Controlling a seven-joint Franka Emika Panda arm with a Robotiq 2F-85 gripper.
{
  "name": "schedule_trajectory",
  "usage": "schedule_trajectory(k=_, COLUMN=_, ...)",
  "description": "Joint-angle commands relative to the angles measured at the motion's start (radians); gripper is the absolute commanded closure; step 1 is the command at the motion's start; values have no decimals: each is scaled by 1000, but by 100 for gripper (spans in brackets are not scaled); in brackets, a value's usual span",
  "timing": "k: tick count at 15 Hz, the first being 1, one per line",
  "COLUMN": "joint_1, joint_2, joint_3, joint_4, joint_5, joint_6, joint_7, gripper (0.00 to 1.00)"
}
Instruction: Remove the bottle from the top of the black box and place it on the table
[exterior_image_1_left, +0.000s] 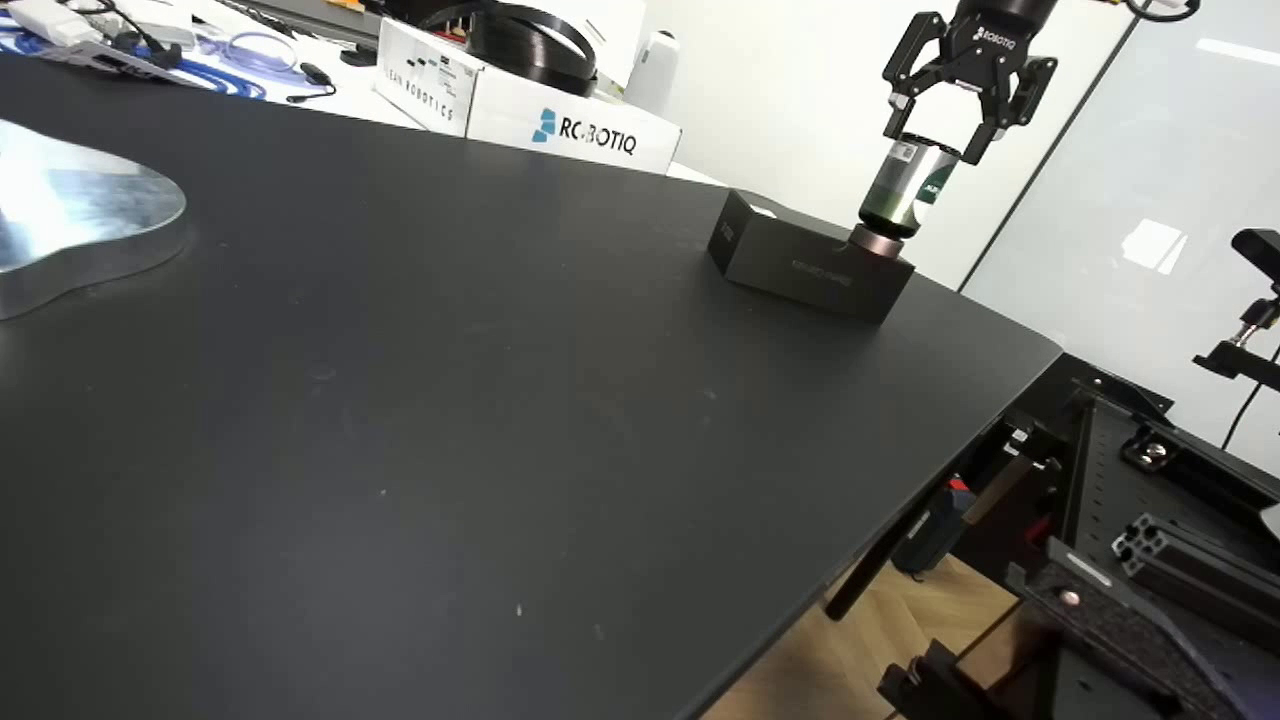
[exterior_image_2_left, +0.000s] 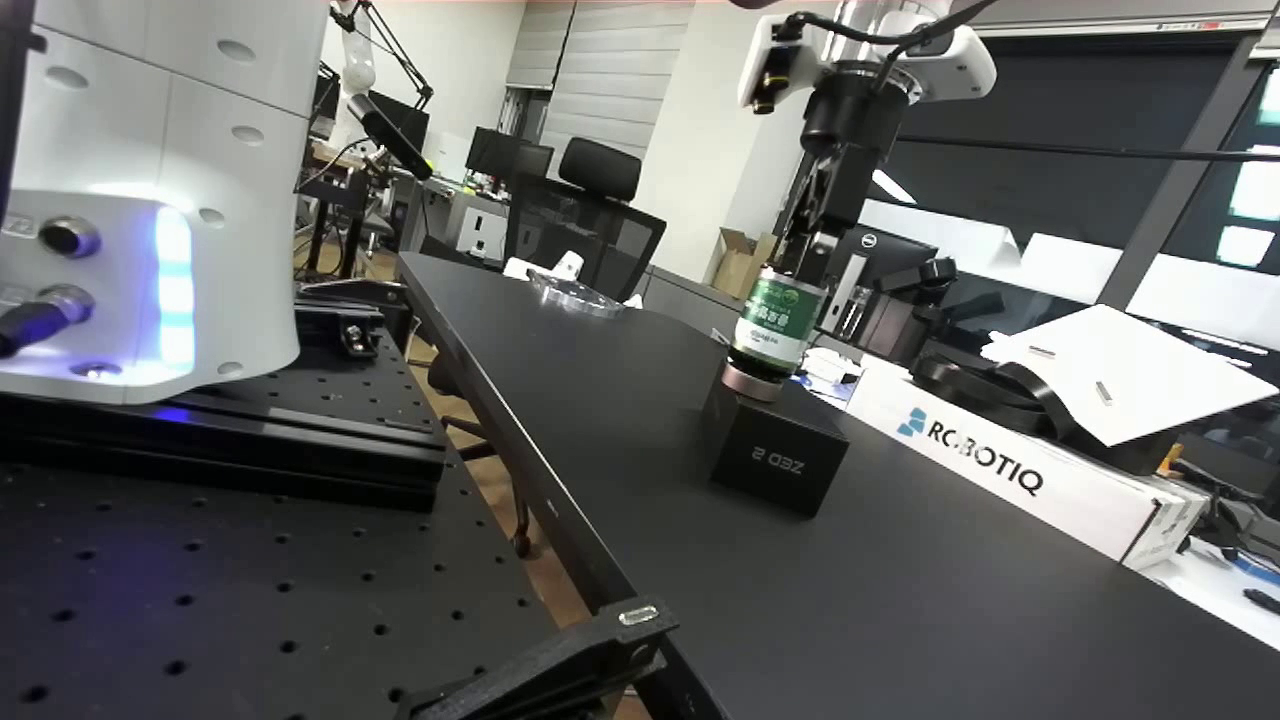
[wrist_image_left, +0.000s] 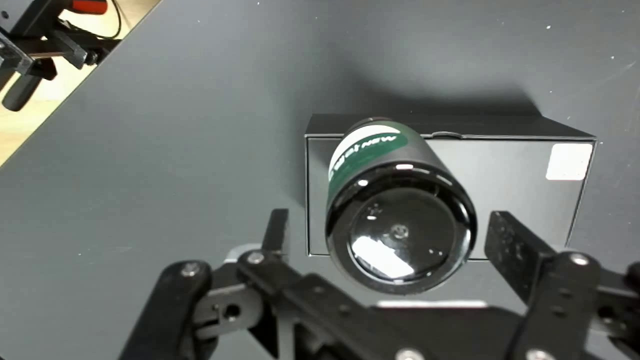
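Bottle (exterior_image_1_left: 908, 186) is perched at one end of black box (exterior_image_1_left: 805, 268); gripper (wrist_image_left: 388, 225) spread wide, astride its top. If closed off-centre, bottle could be knocked to bench (exterior_image_1_left: 450, 380) by uneven contact.

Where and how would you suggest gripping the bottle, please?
I'd grip the bottle across its cylindrical body, coming straight down from above: it stands on its narrower cap, leaving straight sides for the open claw overhead.
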Motion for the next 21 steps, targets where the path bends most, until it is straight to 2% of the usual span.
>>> schedule_trajectory(k=1, joint_1=7, joint_2=26, joint_3=-11, joint_4=-2, joint_5=-16, joint_6=25, joint_7=-4, gripper=0)
schedule_trajectory(k=7, joint_1=13, joint_2=49, joint_3=-13, joint_4=-3, joint_5=-28, joint_6=44, joint_7=-19, gripper=0)
schedule_trajectory(k=8, joint_1=14, joint_2=46, joint_3=-12, joint_4=-7, joint_5=-35, joint_6=54, joint_7=-13, gripper=25)
schedule_trajectory(k=9, joint_1=17, joint_2=39, joint_3=-12, joint_4=-9, joint_5=-31, joint_6=49, joint_7=-19, gripper=26)
schedule_trajectory(k=13, joint_1=39, joint_2=-5, joint_3=-5, joint_4=-10, joint_5=3, joint_6=21, joint_7=-43, gripper=55)
schedule_trajectory(k=21, joint_1=110, joint_2=-164, joint_3=47, joint_4=38, joint_5=121, joint_6=-61, joint_7=-115, gripper=55)
